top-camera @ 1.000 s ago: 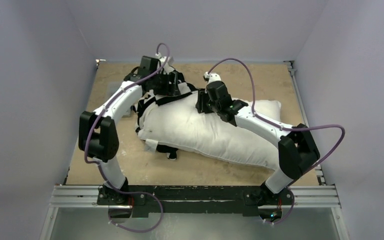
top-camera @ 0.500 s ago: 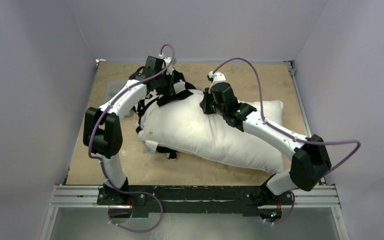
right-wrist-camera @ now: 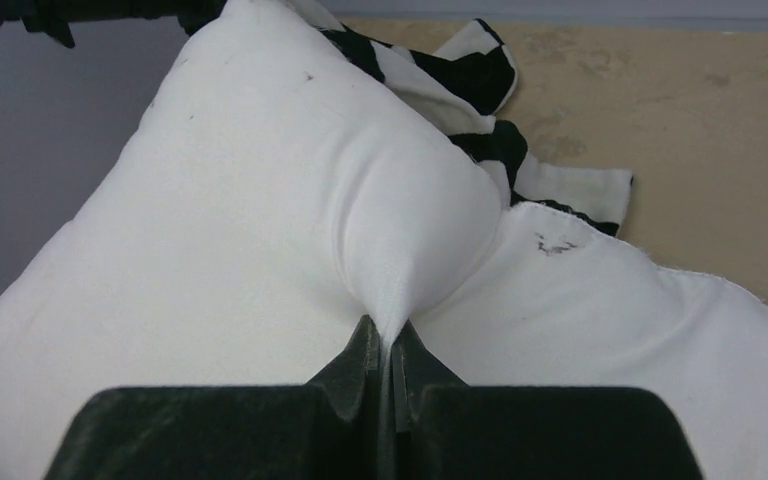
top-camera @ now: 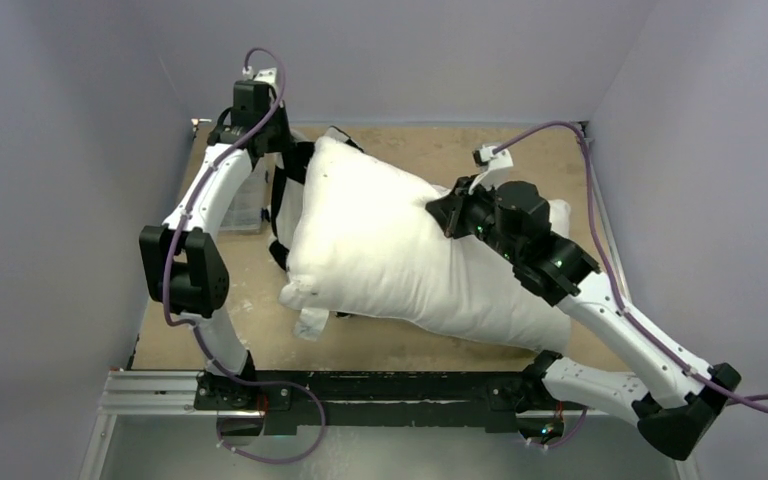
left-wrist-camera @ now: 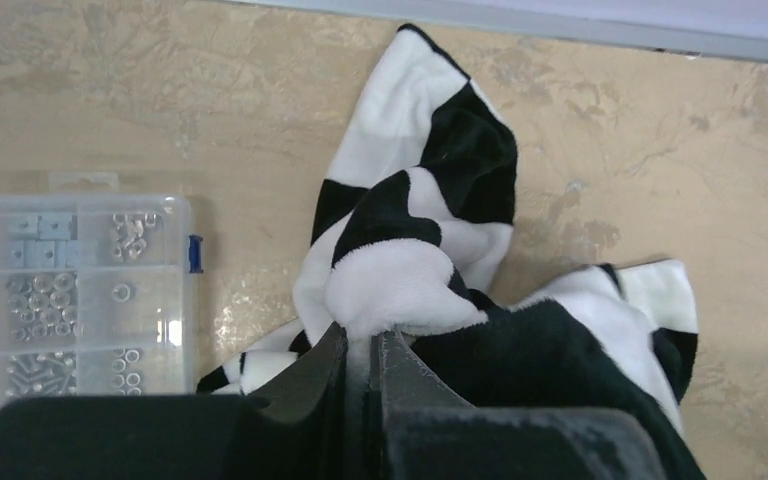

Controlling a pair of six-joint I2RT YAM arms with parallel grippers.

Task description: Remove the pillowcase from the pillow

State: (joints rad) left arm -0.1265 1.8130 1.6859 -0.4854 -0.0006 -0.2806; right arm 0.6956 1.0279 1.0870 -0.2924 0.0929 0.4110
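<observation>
Your plump white stuffed pillow lies diagonally, mostly bare; the black-and-white checkered fabric pillowcase bunches at its far-left end

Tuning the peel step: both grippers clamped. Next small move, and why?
Probably draw the left gripper leftward, away from the pillow: it pinches the pillowcase, the right gripper pinches the pillow, and checkered cloth is bunched along the pillow's left edge.

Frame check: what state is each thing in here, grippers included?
pillow: nearly all bare, its top cloth pinched into a ridge.
pillowcase: bunched up, mostly off the pillow, one fold pinched.
left gripper: shut on the pillowcase.
right gripper: shut on the pillow.
parts box: flat on the table, lid apparently closed.
</observation>
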